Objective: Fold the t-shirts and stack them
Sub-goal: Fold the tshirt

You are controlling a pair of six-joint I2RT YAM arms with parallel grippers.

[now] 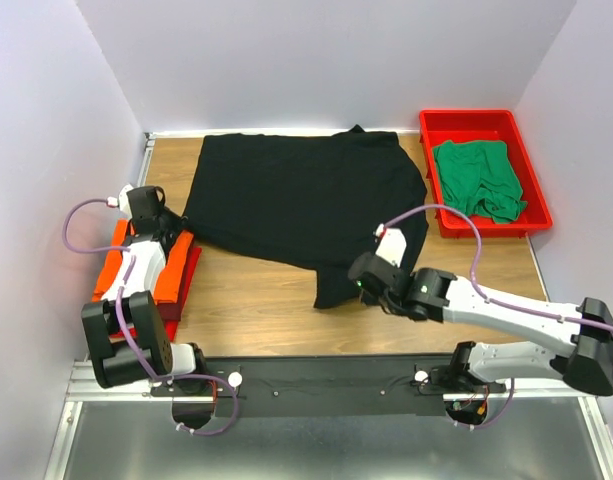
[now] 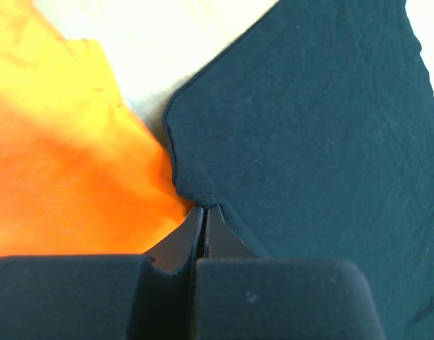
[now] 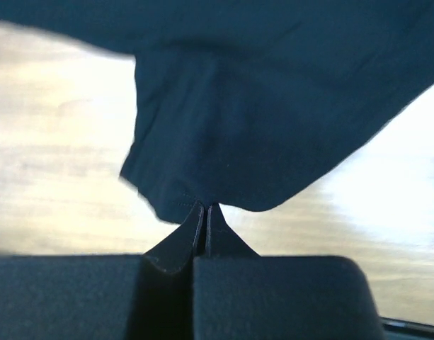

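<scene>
Right pincer (image 3: 204, 207), arm stretched leftward, and left pincer (image 2: 204, 210) pinch black t-shirt (image 1: 306, 200) edges.

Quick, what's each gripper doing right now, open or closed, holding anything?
Left gripper: closed, pinching an edge of the black t-shirt.
Right gripper: closed, pinching another edge of it.

Lab robot cell. Plain white partition walls (image 1: 316, 60) box in wooden tabletop (image 1: 256, 300) on left, far, right sides. Metal mounting rail (image 1: 316, 380) along near edge, left arm (image 1: 136, 290) and right arm (image 1: 506, 305) bolted there, purple cables (image 1: 81, 215) looping. Red plastic tray (image 1: 486, 128) far right.
</scene>
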